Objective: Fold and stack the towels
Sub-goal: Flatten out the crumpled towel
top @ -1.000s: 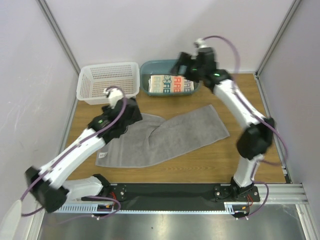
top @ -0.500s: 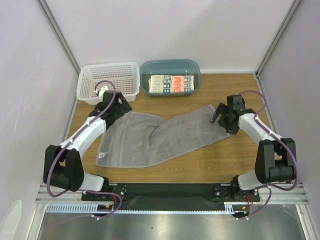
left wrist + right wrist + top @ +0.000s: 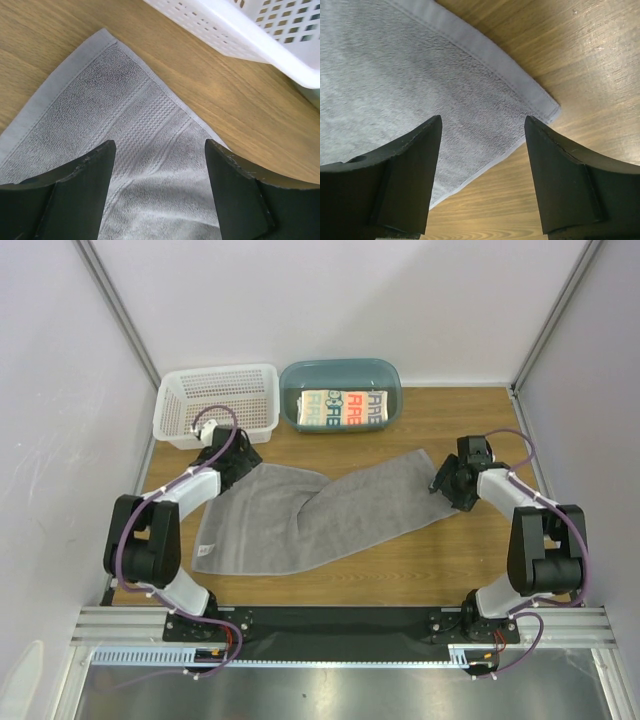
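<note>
The grey towel is laid rumpled across the wooden surface, one corner framed by the spread left pincer, another by the spread right pincer; the printed towel is seen folded in the teal tub.

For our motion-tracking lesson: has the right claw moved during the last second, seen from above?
Yes. The right claw left its place over the teal tub and swung nearer the camera side, now open at the right corner of the grey towel.
</note>
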